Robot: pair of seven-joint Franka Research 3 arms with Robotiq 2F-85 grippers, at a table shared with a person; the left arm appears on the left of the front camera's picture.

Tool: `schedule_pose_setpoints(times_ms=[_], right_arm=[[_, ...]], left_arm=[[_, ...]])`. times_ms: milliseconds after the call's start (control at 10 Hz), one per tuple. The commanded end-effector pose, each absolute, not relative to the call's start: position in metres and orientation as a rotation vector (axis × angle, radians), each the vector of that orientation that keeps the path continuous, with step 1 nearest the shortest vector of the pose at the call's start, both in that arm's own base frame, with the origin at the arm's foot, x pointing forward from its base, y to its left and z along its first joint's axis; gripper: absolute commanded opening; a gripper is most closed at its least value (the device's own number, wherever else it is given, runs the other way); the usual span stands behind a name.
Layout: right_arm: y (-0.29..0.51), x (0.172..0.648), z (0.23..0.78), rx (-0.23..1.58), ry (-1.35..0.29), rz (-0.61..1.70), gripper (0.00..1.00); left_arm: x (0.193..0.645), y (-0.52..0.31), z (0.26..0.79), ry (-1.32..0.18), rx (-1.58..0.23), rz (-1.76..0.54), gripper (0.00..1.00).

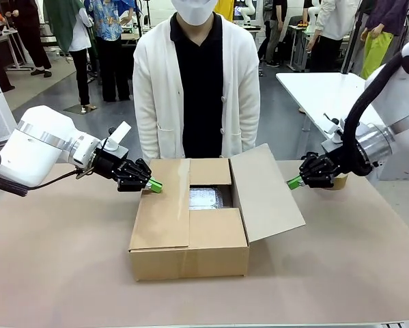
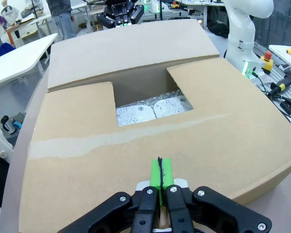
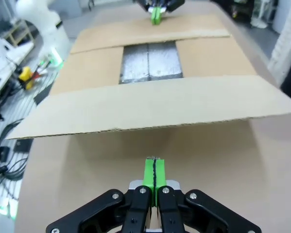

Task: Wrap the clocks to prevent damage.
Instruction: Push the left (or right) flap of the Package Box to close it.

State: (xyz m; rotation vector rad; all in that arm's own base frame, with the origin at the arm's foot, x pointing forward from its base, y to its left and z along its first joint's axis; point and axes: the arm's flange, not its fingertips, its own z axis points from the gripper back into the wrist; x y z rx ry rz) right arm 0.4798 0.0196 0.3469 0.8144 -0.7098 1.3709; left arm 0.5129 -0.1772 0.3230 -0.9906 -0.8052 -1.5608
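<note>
One cardboard box [image 1: 190, 263] sits mid-table [image 1: 54, 273], and two grippers face each other across it. The left gripper [image 1: 154, 185] has its green pads pressed together with nothing between them. Its tip is right at the outer edge of the left flap [image 1: 162, 205], which lies flat over the box top; touching or hovering just above, I cannot tell.

Opposite it, the right gripper [image 1: 294, 182] is pinched together too, and empty. It sits just beside the free edge of the right flap [image 1: 265, 195], which is tilted up and outward.

That makes four flaps counted: left one down, right one raised, near flap [image 1: 218, 229] and far flap [image 1: 211, 171] both folded in flat.

They leave one rectangular opening, and down in it lies one wrapped bundle [image 1: 205, 198], silvery-white and translucent, lying flat inside the box. It is straight ahead of the left gripper's fingertips, beyond the lowered flap. It is also ahead of the right gripper, past the raised flap, so it lies between the two. From both wrist cameras a crease runs down its middle.

One person [image 1: 197, 82] in a white cardigan stands just behind the box, on the far side from both grippers.
</note>
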Motion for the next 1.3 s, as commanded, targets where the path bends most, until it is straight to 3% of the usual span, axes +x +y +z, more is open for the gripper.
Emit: schedule_pose_setpoints(times_ms=[0, 500, 1200], right_arm=[[0.021, 0.479, 0.331, 0.887, -0.797, 1.362, 0.01], [0.065, 0.484, 0.326, 1.235, -0.899, 1.408, 0.01], [0.155, 0.483, 0.304, 1.267, -0.805, 1.509, 0.01]], left_arm=[[0.514, -0.177, 0.318, -0.801, -0.983, -1.553, 0.0], [0.514, -0.177, 0.318, -0.801, -0.983, -1.553, 0.0], [0.514, -0.177, 0.318, -0.801, -0.983, -1.553, 0.0]])
